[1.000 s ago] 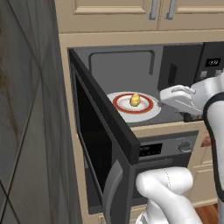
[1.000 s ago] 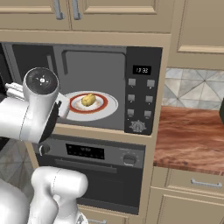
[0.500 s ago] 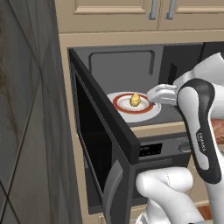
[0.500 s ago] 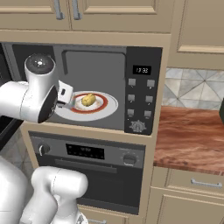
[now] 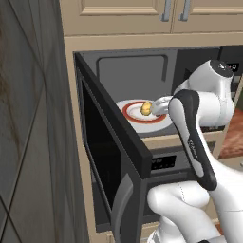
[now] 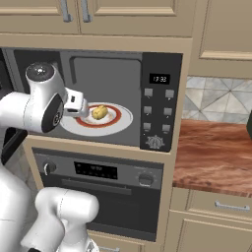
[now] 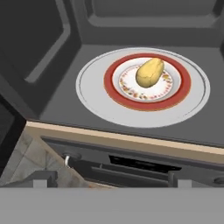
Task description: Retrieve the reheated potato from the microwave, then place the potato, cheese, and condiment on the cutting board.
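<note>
Resting on a round red-rimmed plate [image 7: 144, 103] inside the open microwave [image 6: 123, 74], the smooth oval potato [image 7: 149, 72] lies untouched. The gripper [image 6: 82, 109] hovers beside it, jaws spread wide, holding nothing, above a dark oven [image 6: 98, 192] amid beige cabinets.

The potato [image 7: 149, 72] lies on a plate [image 7: 179, 89] inside the microwave [image 6: 156, 106], above the oven [image 6: 98, 189].

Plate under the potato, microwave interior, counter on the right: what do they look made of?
The plate looks like glazed ceramic: glossy white with a red ring and speckled centre. The microwave cavity looks like matte dark grey painted metal, with pressed panels. The counter appears polished reddish wood or stone; the mottled grain leaves it open.
</note>
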